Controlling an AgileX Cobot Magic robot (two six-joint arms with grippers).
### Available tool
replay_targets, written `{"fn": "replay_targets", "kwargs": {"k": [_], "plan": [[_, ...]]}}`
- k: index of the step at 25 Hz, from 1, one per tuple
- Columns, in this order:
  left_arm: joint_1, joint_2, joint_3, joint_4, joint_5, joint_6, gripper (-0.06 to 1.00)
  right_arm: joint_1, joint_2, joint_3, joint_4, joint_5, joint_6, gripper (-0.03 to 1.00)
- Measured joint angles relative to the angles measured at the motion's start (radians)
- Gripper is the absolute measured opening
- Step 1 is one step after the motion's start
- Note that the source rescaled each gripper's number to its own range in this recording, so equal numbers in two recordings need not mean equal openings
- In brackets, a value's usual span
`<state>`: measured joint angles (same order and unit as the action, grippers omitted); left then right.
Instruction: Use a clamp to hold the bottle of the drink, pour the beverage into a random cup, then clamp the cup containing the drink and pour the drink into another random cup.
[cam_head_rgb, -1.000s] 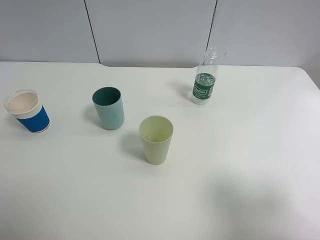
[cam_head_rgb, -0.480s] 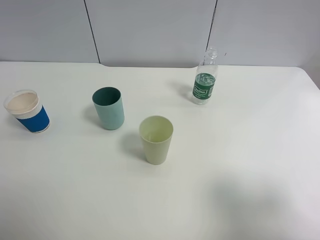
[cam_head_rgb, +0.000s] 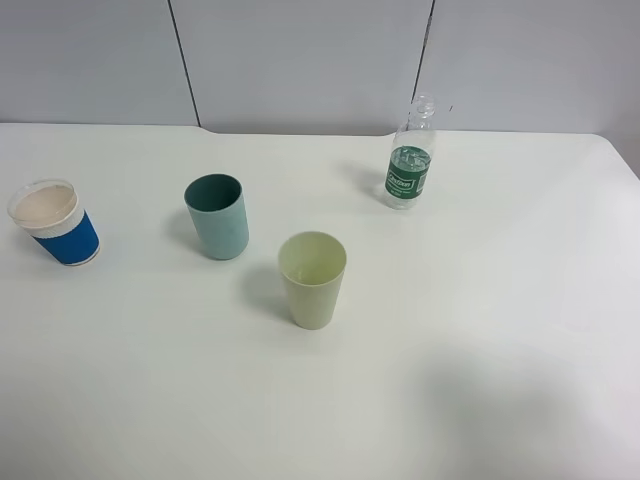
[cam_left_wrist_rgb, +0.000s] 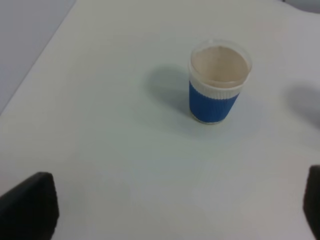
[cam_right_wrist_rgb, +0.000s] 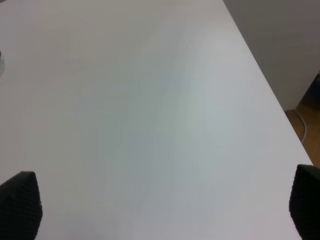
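The clear bottle (cam_head_rgb: 410, 160) with a green label stands uncapped at the back right of the white table (cam_head_rgb: 500, 300). A teal cup (cam_head_rgb: 217, 215) stands left of centre. The white cup with a blue sleeve (cam_head_rgb: 55, 222) stands at the far left and shows again in the left wrist view (cam_left_wrist_rgb: 218, 82). My left gripper (cam_left_wrist_rgb: 175, 207) is open, its fingertips at that picture's two lower corners, well short of the blue-sleeved cup. My right gripper (cam_right_wrist_rgb: 165, 202) is open over bare table, holding nothing. Neither arm appears in the exterior high view.
A pale yellow-green cup (cam_head_rgb: 312, 278) stands near the table's centre, in front of the teal cup. The table's right edge (cam_right_wrist_rgb: 270, 90) runs close to my right gripper, with floor beyond. A grey panelled wall (cam_head_rgb: 300, 60) backs the table.
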<state>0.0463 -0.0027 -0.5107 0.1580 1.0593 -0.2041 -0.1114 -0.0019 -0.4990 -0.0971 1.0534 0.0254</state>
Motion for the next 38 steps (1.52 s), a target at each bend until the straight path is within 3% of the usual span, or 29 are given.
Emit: {"fn": "replay_targets", "kwargs": {"k": [12,38], "plan": [[0.000,0.000,0.006,-0.071,-0.001,0.086,0.99,0.000,0.000,0.000,0.000,0.000,0.000,1.00],[0.000,0.000,0.006,-0.077,-0.001,0.089,1.00,0.000,0.000,0.000,0.000,0.000,0.000,1.00]]}}
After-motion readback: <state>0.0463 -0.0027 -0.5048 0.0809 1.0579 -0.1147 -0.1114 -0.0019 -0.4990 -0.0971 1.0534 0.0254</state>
